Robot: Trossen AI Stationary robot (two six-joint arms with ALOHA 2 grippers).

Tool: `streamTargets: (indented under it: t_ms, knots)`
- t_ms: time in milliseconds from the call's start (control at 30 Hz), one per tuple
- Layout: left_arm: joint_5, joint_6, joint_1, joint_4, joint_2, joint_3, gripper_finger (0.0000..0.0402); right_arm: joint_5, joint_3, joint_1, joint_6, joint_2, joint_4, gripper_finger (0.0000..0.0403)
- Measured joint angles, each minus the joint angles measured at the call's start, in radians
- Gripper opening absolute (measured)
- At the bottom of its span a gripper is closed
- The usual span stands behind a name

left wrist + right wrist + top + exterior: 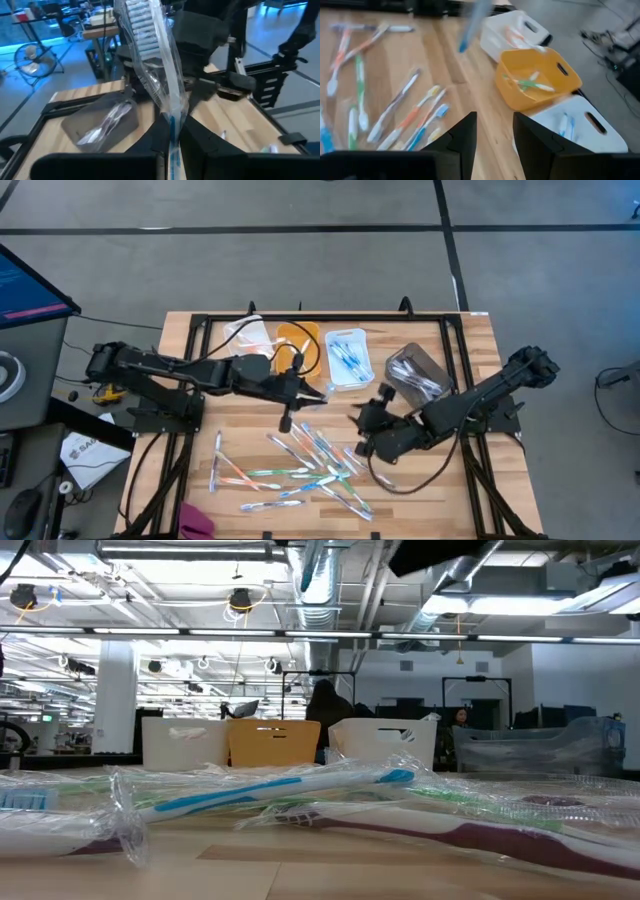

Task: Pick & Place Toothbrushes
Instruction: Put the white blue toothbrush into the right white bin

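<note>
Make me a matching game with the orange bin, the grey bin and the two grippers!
Things:
1. orange bin
2. grey bin
3. left gripper
4. right gripper

States or places:
a. open, holding nothing
b. has green brushes inside
c. shut on a wrapped toothbrush
d. end of the bin row, nearest the right arm

Pairs: 1-b, 2-d, 3-c, 4-a
</note>
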Motion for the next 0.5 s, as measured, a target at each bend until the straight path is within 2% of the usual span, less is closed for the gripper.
streamTargets:
  t_ms: [300,500]
  knots:
    - [0.034,0.028,-0.017,0.073,0.045,-0.001,0.0019,-0.007,0.000,-0.021,-0.224,0.074,0.284,0.0119]
    - [0.038,0.052,-0.035,0.103,0.096,-0.001,0.0020,-0.033,-0.004,-0.055,-0.237,0.120,0.306,0.0119]
